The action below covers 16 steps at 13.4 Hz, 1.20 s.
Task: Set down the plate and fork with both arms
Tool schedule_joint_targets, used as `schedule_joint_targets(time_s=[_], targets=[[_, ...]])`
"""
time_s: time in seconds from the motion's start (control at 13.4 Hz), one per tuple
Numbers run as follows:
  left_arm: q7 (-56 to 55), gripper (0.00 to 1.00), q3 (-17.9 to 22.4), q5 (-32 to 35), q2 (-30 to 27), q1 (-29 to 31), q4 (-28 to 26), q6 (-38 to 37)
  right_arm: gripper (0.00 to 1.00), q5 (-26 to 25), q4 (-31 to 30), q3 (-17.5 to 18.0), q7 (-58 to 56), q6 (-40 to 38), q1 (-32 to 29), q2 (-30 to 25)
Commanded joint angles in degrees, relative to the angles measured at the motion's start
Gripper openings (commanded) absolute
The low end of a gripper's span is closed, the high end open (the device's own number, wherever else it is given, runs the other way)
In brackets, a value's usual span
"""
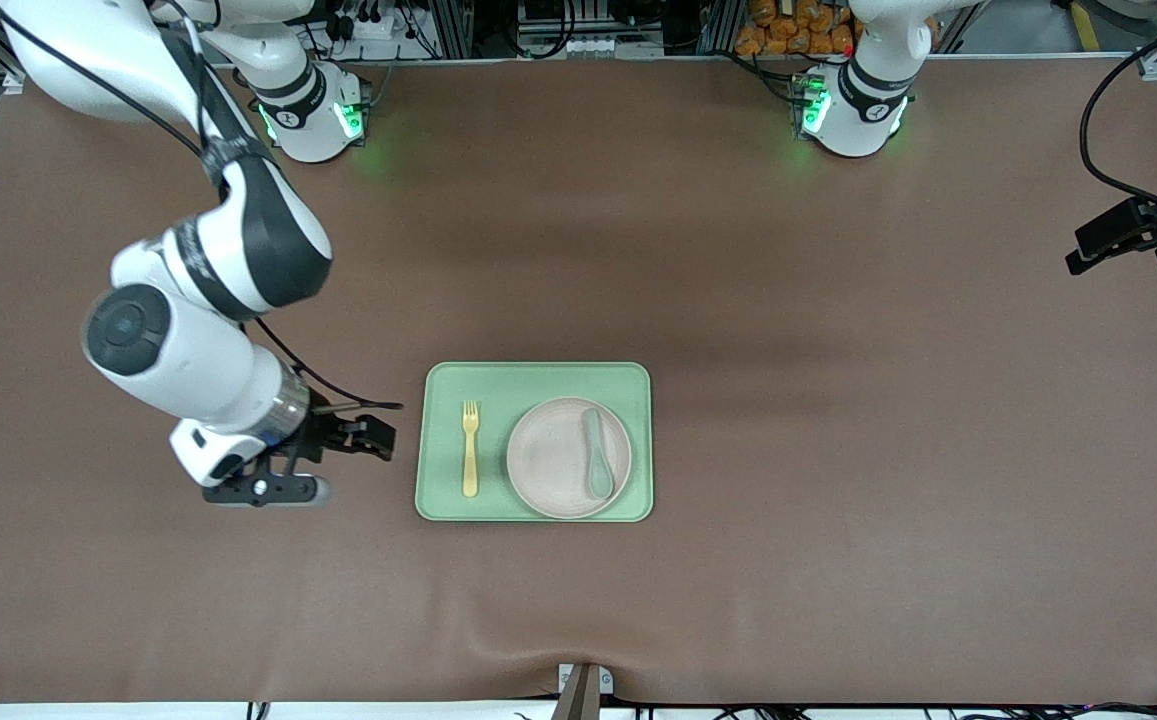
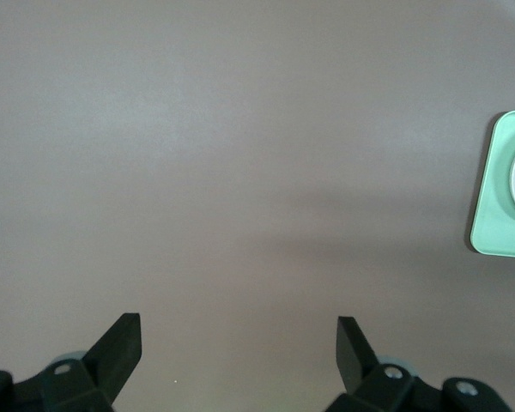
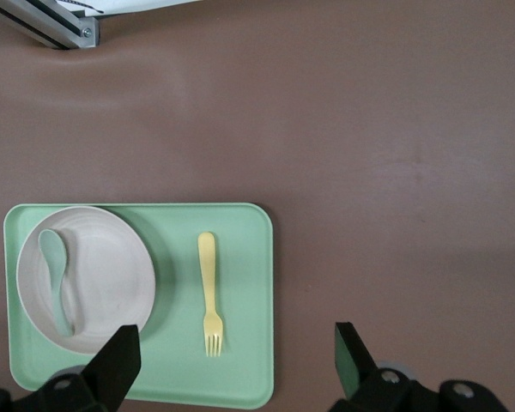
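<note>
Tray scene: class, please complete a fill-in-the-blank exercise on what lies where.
1. The spoon lies on the ____.
2. The fork lies directly on the green ____, beside the plate.
3. The right pincer hangs over bare table with its fingers ____.

Missing words: plate; tray; open

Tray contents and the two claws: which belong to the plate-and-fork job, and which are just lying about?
Belongs to the job:
- plate, on the tray
- fork, on the tray beside the plate
- right claw, open, beside the tray
- left claw, open, over bare table

Just lying about:
- tray
- spoon, lying in the plate
</note>
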Motion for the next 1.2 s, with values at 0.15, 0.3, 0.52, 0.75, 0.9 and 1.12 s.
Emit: schedule_joint_targets(time_s=[0.15,0.3,0.52,0.75,0.9,1.12], targets=[[1.18,1.00,-0.32,0.30,-2.64,0.19,0.25,-3.79,1.00,-1.86,10.02,1.37,-0.28,-18.91,-2.46,-2.92],[1.09,1.00,-0.93,0.30,-3.34,0.10,-0.01,-4.93,1.00,-1.68,11.01,1.20,-0.46,-22.71,-2.73,-6.24],[1.01,1.00,-2.34,0.47,-5.54,0.27,-1.76,-5.55,1.00,-1.33,10.22,-0.28,-0.28,-28.15,-4.57,-12.92],[1.44,1.00,-3.31,2.31,-5.98,0.19,-2.04,-5.47,1.00,-0.72,6.29,-4.32,-4.82,-30.46,-4.57,-17.84],[1.45,1.00,-3.40,2.32,-5.63,0.36,-1.77,-4.94,1.00,4.36,0.05,-8.80,-6.78,-28.37,-4.05,-22.58],[1.44,1.00,-3.40,2.32,-5.28,0.10,-1.51,-4.59,1.00,5.61,-10.84,-11.72,-12.67,-23.62,-3.26,-30.31]])
